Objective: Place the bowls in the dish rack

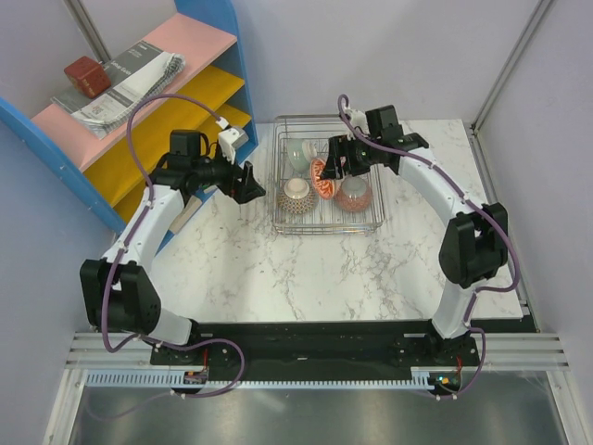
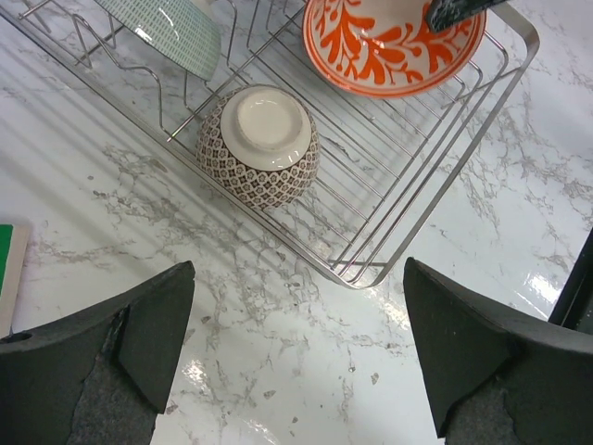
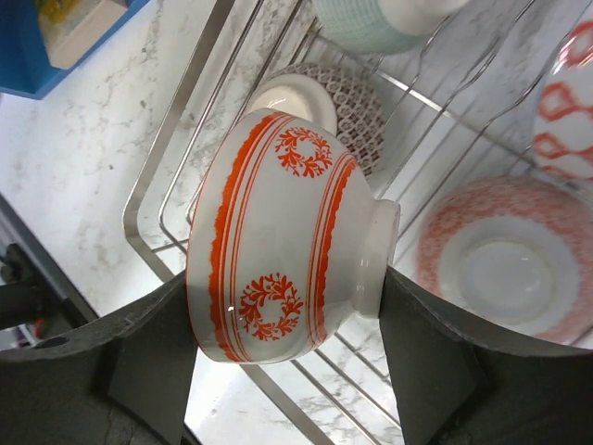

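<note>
A white marble table [image 1: 306, 273] fills the middle of the scene, with a blue-framed shelf [image 1: 139, 102] standing at its left edge and the dish rack [image 1: 326, 229] placed at the far centre. The right gripper [image 3: 287, 329] is closed on an orange-and-white bowl [image 3: 287, 232] and holds it on its side above the rack. One finger presses at the rim side and the other at the foot ring, so the axis of the bowl runs from finger to finger, roughly level with the wires. Four other bowls sit inside the rack: a brown-patterned bowl [image 2: 259, 144] turned foot up, a pale green bowl [image 1: 298, 153] leaning on the prongs, a white bowl with a red pattern, and a pink-patterned bowl [image 3: 500, 260] turned foot up. The free place seems to be straight below the held bowl, between the brown one and the pink one (whether the bowl is touching the wires, I cannot tell). The left gripper [image 2: 296, 324] hangs empty, its jaws wide apart, over the bare table just beside the left side of the rack, so in my judgement the right arm is the one to lower and release
</note>
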Controlling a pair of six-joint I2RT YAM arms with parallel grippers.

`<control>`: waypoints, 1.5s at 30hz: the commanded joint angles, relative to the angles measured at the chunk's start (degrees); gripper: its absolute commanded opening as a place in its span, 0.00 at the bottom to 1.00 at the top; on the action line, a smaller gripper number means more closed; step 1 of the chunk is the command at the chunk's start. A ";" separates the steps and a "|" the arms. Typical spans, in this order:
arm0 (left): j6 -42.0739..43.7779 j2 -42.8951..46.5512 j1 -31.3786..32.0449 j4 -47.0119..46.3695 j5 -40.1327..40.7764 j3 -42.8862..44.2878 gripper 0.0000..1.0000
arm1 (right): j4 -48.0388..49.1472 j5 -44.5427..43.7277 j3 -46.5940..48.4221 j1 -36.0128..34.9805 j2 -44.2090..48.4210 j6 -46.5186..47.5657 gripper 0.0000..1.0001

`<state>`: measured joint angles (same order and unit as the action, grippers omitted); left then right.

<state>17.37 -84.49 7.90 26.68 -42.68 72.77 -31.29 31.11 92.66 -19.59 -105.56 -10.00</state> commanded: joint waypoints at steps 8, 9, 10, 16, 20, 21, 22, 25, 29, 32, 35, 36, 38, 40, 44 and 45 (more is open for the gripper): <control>-0.40 4.24 -0.87 1.01 -0.30 -2.46 1.00 | -16.96 -13.44 16.23 -1.93 -5.18 22.90 0.00; -0.40 4.68 -0.96 1.18 -0.22 -2.63 1.00 | -18.53 -14.93 17.28 -2.11 -5.88 24.22 0.00; -0.49 4.86 -0.96 1.27 -0.30 -2.81 1.00 | -19.15 -15.55 17.72 -2.38 -6.15 25.11 0.00; -0.14 6.00 -1.05 1.27 0.22 -4.65 1.00 | -20.92 -20.92 19.13 -4.92 -7.73 29.60 0.00; 0.04 6.62 -1.22 1.27 0.49 -5.53 1.00 | -21.80 -23.11 18.88 -6.68 -8.00 28.72 0.00; 0.12 6.88 -1.31 1.27 0.58 -5.62 1.00 | -21.80 -23.64 18.52 -7.03 -8.00 28.81 0.00; 0.12 7.05 -1.31 1.27 0.58 -5.97 1.00 | -21.80 -24.86 18.17 -7.99 -7.82 28.98 0.00; 0.21 7.49 -1.48 1.27 0.58 -6.59 1.00 | -21.80 -26.71 16.94 -9.32 -7.65 30.21 0.00; 0.48 8.02 -1.66 1.18 0.58 -7.47 1.00 | -21.80 -29.00 16.76 -10.55 -8.52 31.71 0.00; 0.57 8.29 -1.75 1.10 0.66 -8.08 1.00 | -21.80 -30.75 16.85 -11.52 -9.40 32.94 0.00; 0.65 8.55 -1.84 1.01 0.58 -8.26 1.00 | -21.62 -33.13 16.67 -12.75 -10.19 33.99 0.00; 0.57 8.46 -1.92 0.92 0.66 -8.35 1.00 | -21.62 -33.66 16.59 -13.36 -10.37 34.25 0.00; 0.65 8.64 -1.92 0.92 0.58 -8.44 1.00 | -21.01 -34.97 16.06 -14.06 -10.90 34.87 0.00; 0.74 8.64 -2.01 0.83 0.58 -8.61 1.00 | -20.22 -36.82 15.36 -14.94 -11.33 35.31 0.00; 0.83 8.90 -2.10 0.66 0.58 -8.96 1.00 | -19.34 -38.76 14.92 -16.17 -12.04 35.31 0.00; 1.00 8.90 -2.10 0.66 0.66 -9.14 1.00 | -19.08 -39.46 14.74 -16.70 -12.04 35.31 0.00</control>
<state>17.41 -77.93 6.33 28.14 -42.09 64.10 -53.15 -3.57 107.61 -35.16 -117.71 23.99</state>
